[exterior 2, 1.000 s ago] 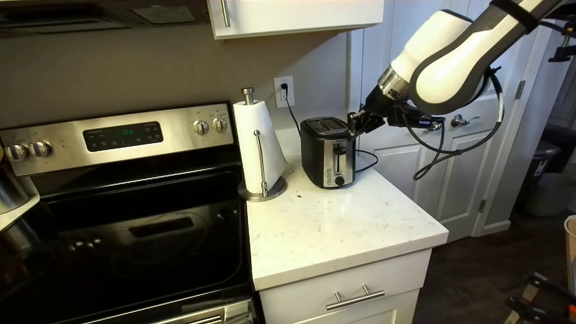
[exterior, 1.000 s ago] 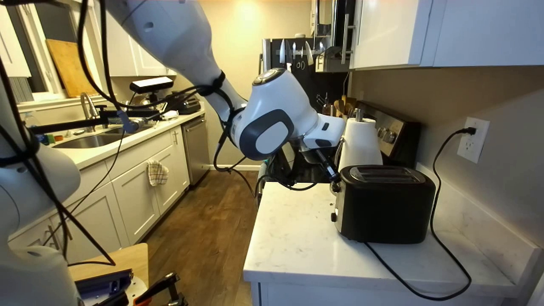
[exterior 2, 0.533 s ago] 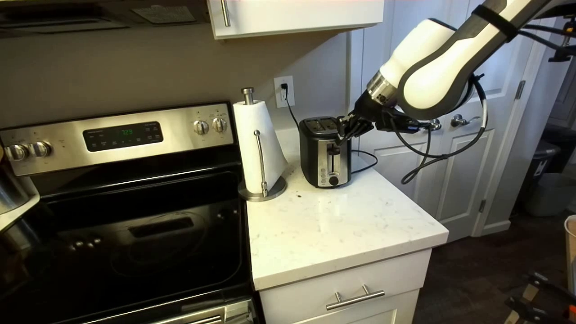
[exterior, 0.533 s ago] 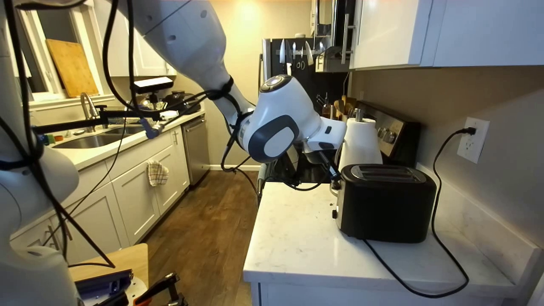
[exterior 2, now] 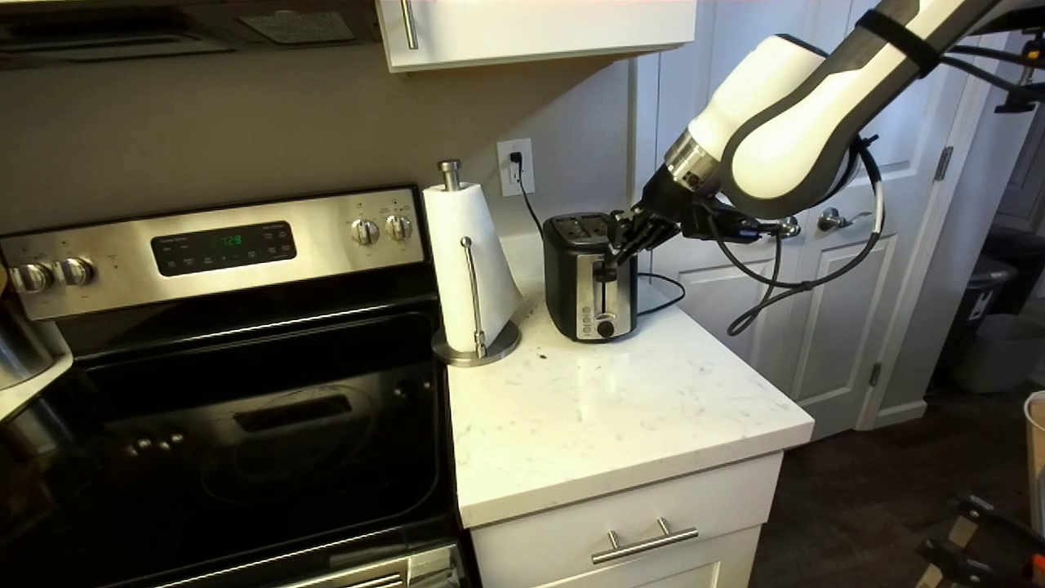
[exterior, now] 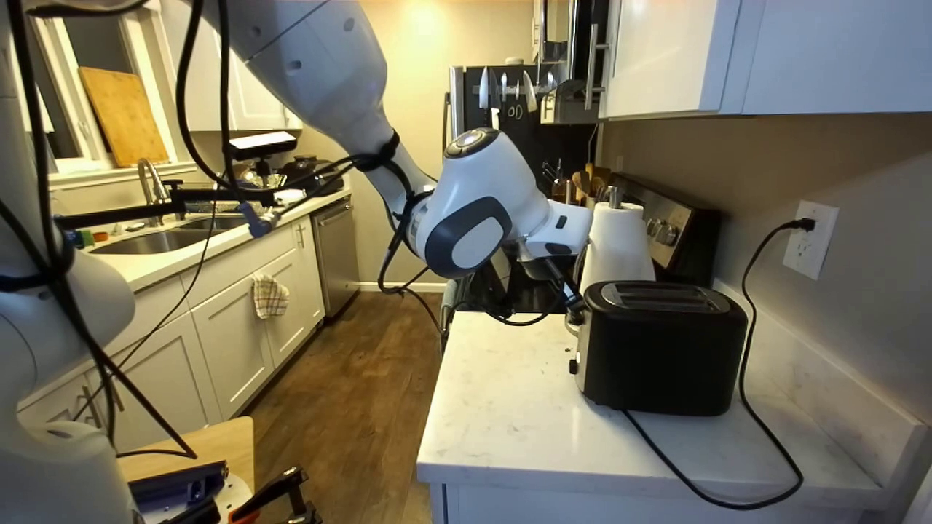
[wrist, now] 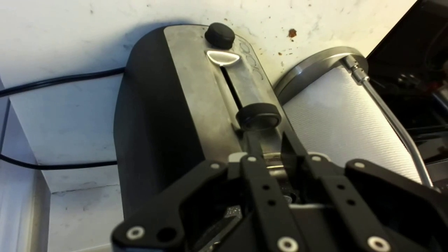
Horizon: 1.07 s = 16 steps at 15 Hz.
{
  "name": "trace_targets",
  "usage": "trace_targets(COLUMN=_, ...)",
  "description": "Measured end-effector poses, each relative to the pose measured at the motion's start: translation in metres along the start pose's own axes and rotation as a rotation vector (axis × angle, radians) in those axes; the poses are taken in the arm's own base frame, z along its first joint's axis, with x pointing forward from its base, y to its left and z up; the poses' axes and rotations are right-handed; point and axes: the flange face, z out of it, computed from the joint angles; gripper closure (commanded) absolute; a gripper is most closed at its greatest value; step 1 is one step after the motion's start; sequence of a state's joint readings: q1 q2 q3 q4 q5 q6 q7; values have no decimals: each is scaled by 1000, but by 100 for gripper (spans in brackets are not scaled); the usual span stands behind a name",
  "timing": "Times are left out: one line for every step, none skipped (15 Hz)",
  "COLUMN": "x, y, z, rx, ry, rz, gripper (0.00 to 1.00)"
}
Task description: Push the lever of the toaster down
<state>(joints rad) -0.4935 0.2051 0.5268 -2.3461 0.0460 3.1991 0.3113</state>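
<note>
While holding the gripper (wrist: 270, 140) slightly parted and empty, just above or touching the lever (wrist: 259, 115) on the toaster (exterior 2: 575, 282) near the back edge of the bench (exterior 2: 645, 408), should be centring, then pressing straight down the slot (wrist: 231, 87), never inward.

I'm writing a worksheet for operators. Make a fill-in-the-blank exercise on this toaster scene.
The cord of the toaster plugs into the wall ____.
The paper towel roll stands between the toaster and the ____.
The lever is nearer the ____ (top or bottom) of its slot.
The round knob sits ____ (above or below) the lever.

Missing words: outlet; stove; top; below.
</note>
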Motion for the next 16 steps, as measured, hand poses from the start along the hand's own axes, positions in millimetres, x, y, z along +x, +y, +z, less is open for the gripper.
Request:
trace_targets(x=0, y=0, z=0, rx=0, ry=0, rz=0, gripper=100)
trace_targets(x=-2, y=-2, z=0, rx=3, ry=-3, rz=-3, gripper=100)
trace_targets(x=-4, y=-5, z=1, rx=6, ry=-7, rz=-6, gripper=100)
trace_targets(x=-8, y=-10, z=1, rx=10, ry=-12, rz=-9, gripper=100)
trace_targets(x=-13, y=-14, z=1, rx=13, ry=-20, rz=-11, gripper=100)
trace_targets(x=-18, y=-17, z=1, rx=14, ry=-27, rz=-11, gripper=100)
trace_targets(x=-22, y=-18, z=1, rx=12, ry=-32, rz=-7, gripper=100)
trace_targets(x=-25, y=-17, z=-1, rx=5, ry=-33, rz=3, gripper=100)
trace_targets(x=-26, y=-12, z=-5, rx=-10, ry=-27, rz=23, gripper=100)
trace_targets(x=-25, y=-4, z=-11, rx=-30, ry=-16, rz=55, gripper=100)
trace_targets(x=-22, y=6, z=-19, rx=-50, ry=-2, rz=88, gripper=100)
trace_targets(x=-20, y=16, z=-26, rx=-69, ry=12, rz=107, gripper=100)
trace_targets(x=-18, y=25, z=-33, rx=-83, ry=23, rz=124, gripper=100)
trace_targets(x=-17, y=32, z=-39, rx=-95, ry=31, rz=135, gripper=100)
trace_targets(x=-17, y=37, z=-42, rx=-102, ry=35, rz=137, gripper=100)
trace_targets(x=-17, y=37, z=-42, rx=-103, ry=36, rz=135, gripper=100)
